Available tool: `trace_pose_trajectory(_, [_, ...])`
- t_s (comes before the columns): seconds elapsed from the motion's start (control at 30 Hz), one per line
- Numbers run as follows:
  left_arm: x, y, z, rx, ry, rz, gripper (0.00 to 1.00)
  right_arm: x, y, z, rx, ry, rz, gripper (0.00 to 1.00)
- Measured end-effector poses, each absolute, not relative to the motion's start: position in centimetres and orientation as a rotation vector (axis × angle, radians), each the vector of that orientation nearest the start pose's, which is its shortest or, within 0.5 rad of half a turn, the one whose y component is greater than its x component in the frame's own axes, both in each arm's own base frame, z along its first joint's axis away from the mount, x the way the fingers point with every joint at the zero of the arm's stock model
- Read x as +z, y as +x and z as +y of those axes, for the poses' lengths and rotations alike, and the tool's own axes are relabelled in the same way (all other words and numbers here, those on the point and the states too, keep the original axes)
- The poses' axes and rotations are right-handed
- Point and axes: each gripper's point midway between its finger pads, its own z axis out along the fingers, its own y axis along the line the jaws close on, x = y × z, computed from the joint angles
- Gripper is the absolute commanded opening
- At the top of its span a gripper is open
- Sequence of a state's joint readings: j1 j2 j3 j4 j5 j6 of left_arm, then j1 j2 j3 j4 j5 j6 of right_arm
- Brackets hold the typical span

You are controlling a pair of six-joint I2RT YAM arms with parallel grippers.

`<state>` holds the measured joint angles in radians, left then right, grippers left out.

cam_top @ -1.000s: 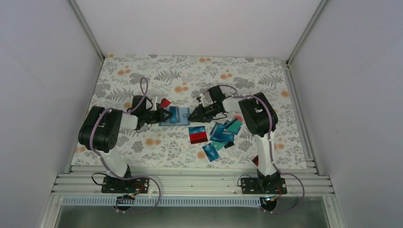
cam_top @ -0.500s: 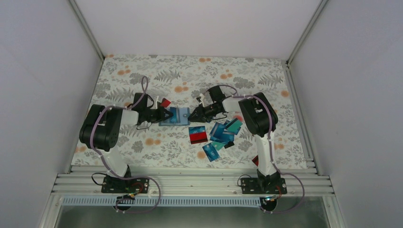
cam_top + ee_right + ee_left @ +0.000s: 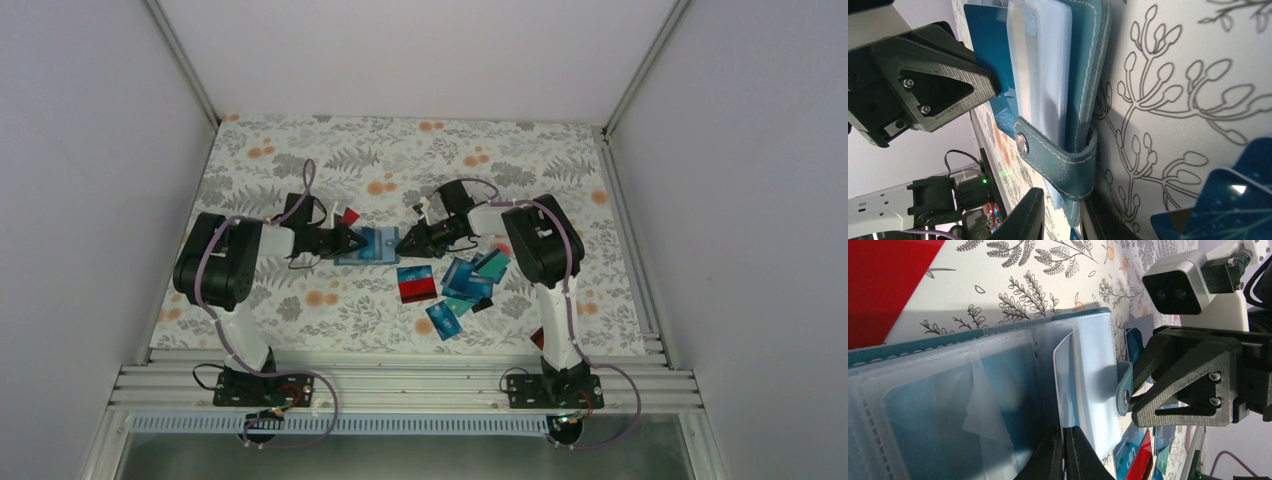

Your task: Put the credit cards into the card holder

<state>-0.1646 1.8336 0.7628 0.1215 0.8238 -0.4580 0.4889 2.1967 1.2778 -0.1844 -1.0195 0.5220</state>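
While the card holder lies open at the middle of the top view on a floral table, the left gripper reaches in from the left, clenched on a blue credit card at the clear pockets. From the right, the right gripper grasps the holder's strap edge. Loose credit cards lie just lower right.

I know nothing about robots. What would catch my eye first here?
Two black grippers meet mid-table over an open teal-blue soft card holder: the left gripper pinches a thin blue plastic card at its clear pockets, the right gripper clamps its snap-strap edge. Just right of them, blue, teal and red plastic cards lie scattered on the floral tablecloth.
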Motion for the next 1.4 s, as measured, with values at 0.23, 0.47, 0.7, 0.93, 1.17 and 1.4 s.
trace_pose_trajectory(0.23, [2.6,34.4,-19.0,-1.299,-0.005,2.541,0.02,2.2,32.4,33.8,1.673,-0.316,2.777,0.18])
trace_pose_trajectory(0.47, [2.4,34.6,-19.7,-1.309,0.012,2.551,0.02,2.2,32.4,33.9,1.679,-0.319,2.783,0.18])
trace_pose_trajectory(0.7, [2.3,34.7,-20.5,-1.325,0.030,2.558,0.02,2.2,32.4,34.0,1.691,-0.324,2.783,0.18])
trace_pose_trajectory(0.93, [2.4,34.6,-21.0,-1.326,0.041,2.562,0.03,2.2,32.4,34.0,1.698,-0.322,2.786,0.17])
trace_pose_trajectory(1.17, [2.2,34.7,-21.5,-1.308,0.023,2.587,0.14,2.2,32.5,34.1,1.703,-0.319,2.790,0.16])
trace_pose_trajectory(1.4, [2.7,35.0,-22.0,-1.275,0.015,2.612,0.34,2.1,32.4,34.0,1.698,-0.323,2.796,0.16])
